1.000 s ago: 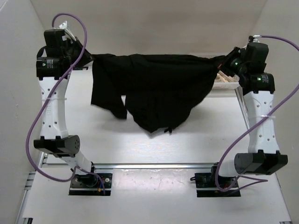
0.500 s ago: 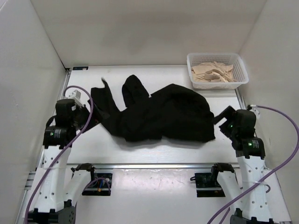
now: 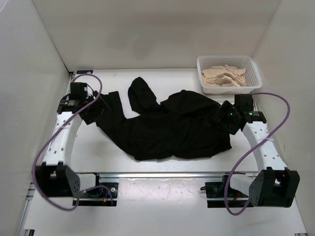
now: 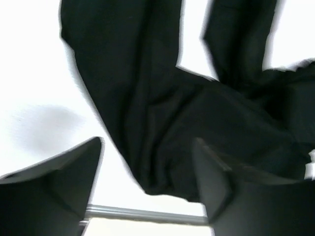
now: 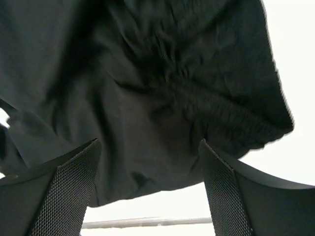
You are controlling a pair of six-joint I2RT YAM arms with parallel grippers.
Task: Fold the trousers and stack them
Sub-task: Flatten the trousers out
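Note:
The black trousers (image 3: 170, 125) lie crumpled across the middle of the white table, one leg curling toward the back. My left gripper (image 3: 97, 111) hovers open at their left edge; in the left wrist view (image 4: 147, 162) dark fabric (image 4: 162, 123) lies below its spread fingers, apart from them. At the trousers' right end, over the gathered waistband (image 5: 216, 113), my right gripper (image 3: 222, 114) is open as well, with its mesh-faced fingers (image 5: 64, 191) wide apart and nothing between them (image 5: 150, 167).
A white plastic basket (image 3: 248, 87) with beige garments (image 3: 224, 76) stands at the back right corner. White walls close in the table on the left, back and right. A metal rail (image 3: 162, 174) runs along the near edge by the arm bases.
A second ago both grippers held the trousers stretched high between them. They let go, the trousers dropped flat onto the table, and both arms came down beside the cloth.

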